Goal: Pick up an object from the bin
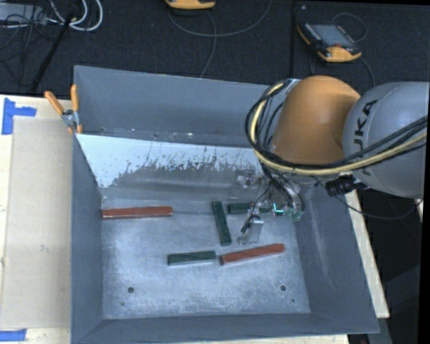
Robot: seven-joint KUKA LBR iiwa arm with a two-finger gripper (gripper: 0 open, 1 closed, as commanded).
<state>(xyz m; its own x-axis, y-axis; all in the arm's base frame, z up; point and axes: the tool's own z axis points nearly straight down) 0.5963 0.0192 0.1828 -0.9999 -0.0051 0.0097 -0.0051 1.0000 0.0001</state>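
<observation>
The grey bin (168,111) has steep walls that slope down to a flat, scuffed floor, and most of that floor is bare. The whole front strip lies open, as do both front corners. The arm comes in over the right wall. Its orange cover (315,119) and looped cables (263,145) hang above the back right part of the floor, close to the back wall and the right slope, so room is tightest there.

The cover and the wrist hide the back right corner of the bin. The pincer (249,233) is small and dark against the floor. I cannot tell whether it is wide or narrow, nor whether it touches anything.

It points down at the right middle of the floor. Just to its left lies a dark green bar (222,223), running front to back with a slight tilt. Just in front of it lies a red-brown bar (252,254), slanting up toward the right. A short green piece (238,208) lies just behind and to the left of the pincer, its right end cut off by the wrist parts. A second green bar (191,258) lies near the red-brown bar's left end. A long red-brown bar (137,212) lies well apart at the left of the floor.
</observation>
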